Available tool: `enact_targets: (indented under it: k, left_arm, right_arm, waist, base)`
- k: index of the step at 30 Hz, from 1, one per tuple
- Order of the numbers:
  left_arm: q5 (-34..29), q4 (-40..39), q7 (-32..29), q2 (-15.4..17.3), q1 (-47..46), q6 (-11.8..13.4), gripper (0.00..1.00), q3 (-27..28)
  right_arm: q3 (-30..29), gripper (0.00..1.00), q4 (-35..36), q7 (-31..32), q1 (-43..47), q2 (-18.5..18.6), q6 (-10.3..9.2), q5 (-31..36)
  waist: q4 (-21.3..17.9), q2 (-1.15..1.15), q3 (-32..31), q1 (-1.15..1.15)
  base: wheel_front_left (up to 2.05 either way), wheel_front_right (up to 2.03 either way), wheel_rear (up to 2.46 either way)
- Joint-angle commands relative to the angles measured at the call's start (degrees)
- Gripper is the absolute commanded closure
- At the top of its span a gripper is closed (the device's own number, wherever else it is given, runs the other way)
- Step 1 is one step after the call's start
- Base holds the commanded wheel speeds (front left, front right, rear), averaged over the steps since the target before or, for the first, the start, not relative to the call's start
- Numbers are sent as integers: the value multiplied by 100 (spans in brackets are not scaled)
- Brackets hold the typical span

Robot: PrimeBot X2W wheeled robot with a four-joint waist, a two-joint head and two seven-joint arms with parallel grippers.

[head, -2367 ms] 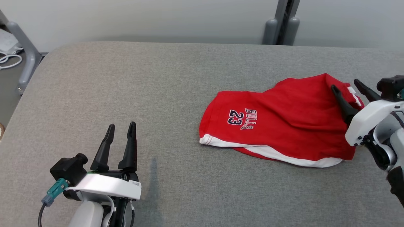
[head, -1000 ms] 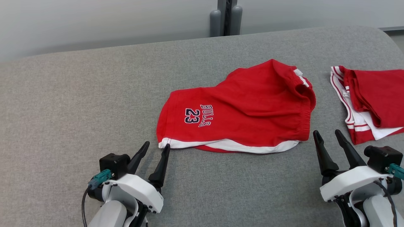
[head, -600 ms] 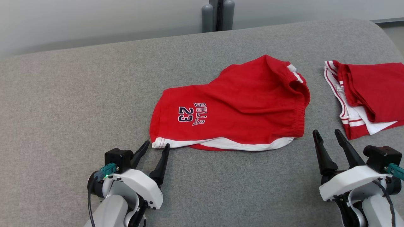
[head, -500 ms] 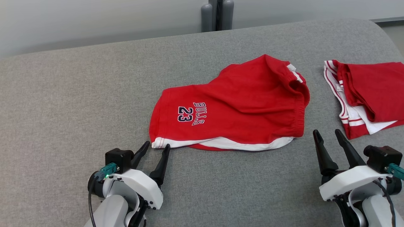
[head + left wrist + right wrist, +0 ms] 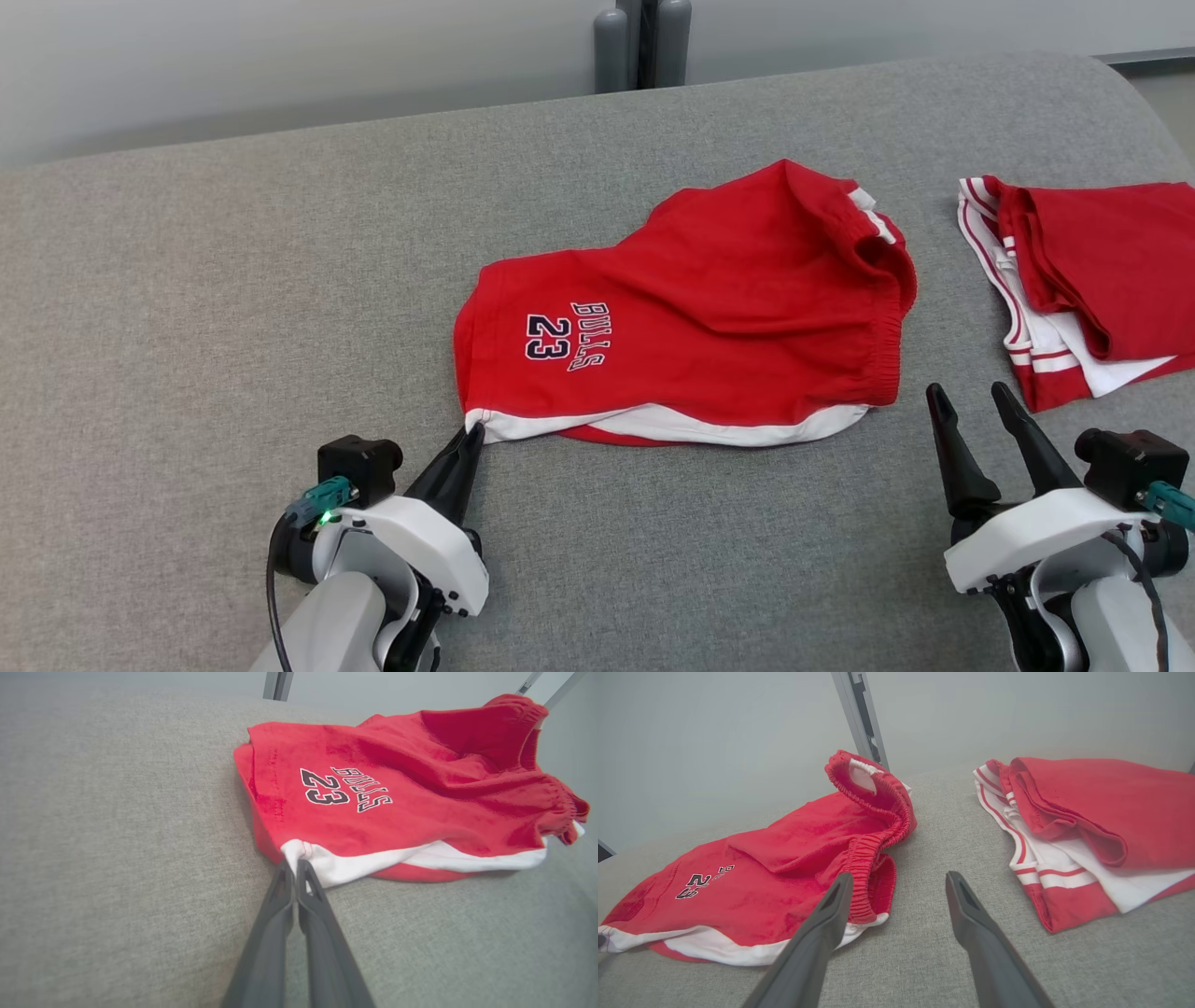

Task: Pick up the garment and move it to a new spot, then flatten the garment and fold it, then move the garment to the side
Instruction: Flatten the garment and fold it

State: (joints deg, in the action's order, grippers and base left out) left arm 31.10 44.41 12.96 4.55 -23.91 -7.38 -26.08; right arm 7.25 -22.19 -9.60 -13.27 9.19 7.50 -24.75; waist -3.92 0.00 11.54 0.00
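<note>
- Two garments on the grey padded table (image 5: 233,280): red shorts (image 5: 709,317) marked BULLS 23 about mid-table, and a folded red-and-white garment (image 5: 1092,271) right of the shorts, apart from them, bare pad between.
- Plenty of open pad left of the shorts, out to the table's left side.
- Wide bare band nearer than the shorts; narrower one beyond them, up to the far edge.
- Far edge beyond the shorts backed by a pale wall and a grey post (image 5: 644,42).
- Rounded table corner far right of the shorts, past the folded garment.
- Least room right of the shorts: folded garment close by, running out of the head view.
- Shorts rumpled, not flat: white-trimmed hem along the near side, elastic waistband at the right end, bunched and standing open.
- Left gripper (image 5: 471,434) at the near-left corner of the shorts: fingers pressed together, tips pinching the white hem corner. Hem corner at table level, rest of the shorts lying on the pad.
- Right gripper (image 5: 966,392) just nearer than the waistband end of the shorts, between the shorts and the folded garment: fingers spread wide, nothing held.
- Right fingertips close to the waistband; apart from the fabric in the head view, overlapping it in the right wrist view, so contact unclear.
</note>
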Motion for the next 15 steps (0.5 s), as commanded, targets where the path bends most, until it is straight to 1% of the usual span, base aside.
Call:
enact_targets:
  k: [1,6,15]
  left_arm:
    - [58,-5,35,34,-123,-8,100,-27]
    - [225,-172,117,98,-65,-11,100,-68]
    - [430,-568,200,235,142,-13,100,68]
  right_arm:
    - [-29,0,-16,-33,-28,7,-2,6]
    - [-36,0,-77,-49,32,-9,-2,-47]
    - [104,0,-323,-53,15,-14,-2,-115]
  waist:
    - [8,0,-6,0]
    - [72,0,-49,0]
    - [297,0,-142,0]
  base:
    - [0,0,0]
    - [0,0,0]
    - [0,0,0]
